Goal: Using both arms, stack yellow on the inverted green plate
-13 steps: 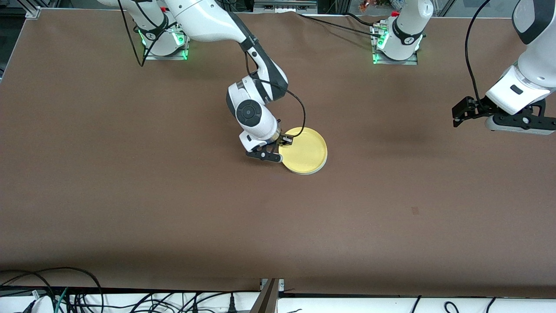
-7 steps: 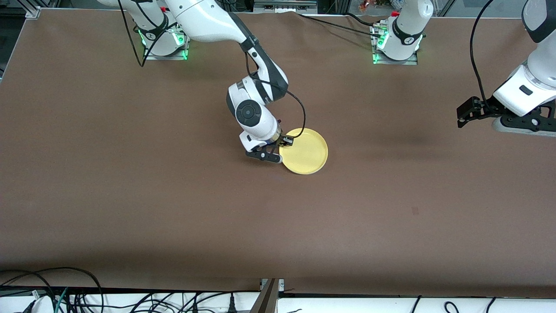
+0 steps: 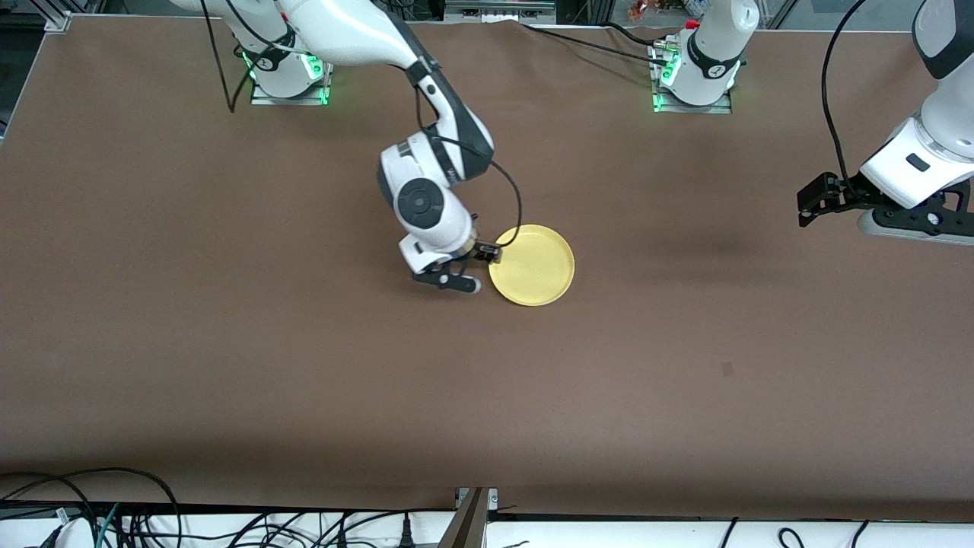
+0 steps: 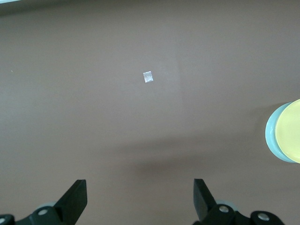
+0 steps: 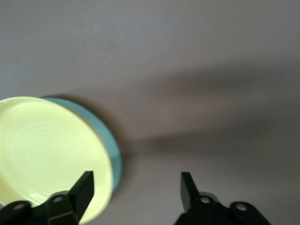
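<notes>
1. We see the yellow plate (image 3: 531,265), round, shallow and smooth with a low raised rim, lying near the middle of the matte brown desk (image 3: 228,342).
2. It sits on top of the green plate (image 5: 111,145), of which only a pale mint crescent of rim shows from under it in both wrist views; faint concentric rings mark the yellow plate's glossy face.
3. The right gripper (image 3: 464,275) sits low just beside the stack, at the edge toward the right arm's end of the desk. We see its black fingers (image 5: 84,187) spread apart and holding nothing, one of them over the yellow rim.
4. The left gripper (image 3: 886,209) hangs over bare desk toward the left arm's end, well apart from the plates, where that arm waits. Its fingers (image 4: 75,199) stand wide and empty.
5. A small pale square speck (image 4: 147,77) lies on the felt-like surface.
</notes>
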Robot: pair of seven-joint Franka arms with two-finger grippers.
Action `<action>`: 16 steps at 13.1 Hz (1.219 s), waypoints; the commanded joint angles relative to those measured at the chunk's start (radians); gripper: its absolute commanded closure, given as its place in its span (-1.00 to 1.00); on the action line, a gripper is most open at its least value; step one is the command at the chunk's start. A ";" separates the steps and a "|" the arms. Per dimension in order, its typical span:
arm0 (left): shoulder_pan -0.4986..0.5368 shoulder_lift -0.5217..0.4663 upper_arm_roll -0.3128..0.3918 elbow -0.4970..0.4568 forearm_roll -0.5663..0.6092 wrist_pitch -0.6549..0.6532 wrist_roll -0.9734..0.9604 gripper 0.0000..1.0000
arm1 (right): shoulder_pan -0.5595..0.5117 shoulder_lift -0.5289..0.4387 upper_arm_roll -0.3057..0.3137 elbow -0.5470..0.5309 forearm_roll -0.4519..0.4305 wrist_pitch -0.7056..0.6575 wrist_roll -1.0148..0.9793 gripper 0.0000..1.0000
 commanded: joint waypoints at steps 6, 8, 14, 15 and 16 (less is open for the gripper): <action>-0.017 0.013 0.005 0.035 0.013 -0.026 0.018 -1.00 | -0.012 -0.082 -0.469 0.025 -0.004 -0.403 -0.605 -1.00; -0.017 0.013 0.005 0.035 0.014 -0.026 0.018 -1.00 | -0.031 -0.105 -0.499 0.030 -0.004 -0.438 -0.627 -1.00; -0.022 0.013 0.003 0.035 0.014 -0.027 0.018 -1.00 | -0.435 -0.337 -0.121 0.019 -0.310 -0.510 -0.613 -1.00; -0.022 0.013 0.002 0.035 0.016 -0.027 0.018 -1.00 | -0.538 -0.389 -0.018 0.007 -0.348 -0.515 -0.605 -1.00; -0.022 0.013 0.002 0.035 0.022 -0.027 0.018 -1.00 | -0.625 -0.442 0.075 -0.012 -0.359 -0.513 -0.605 -1.00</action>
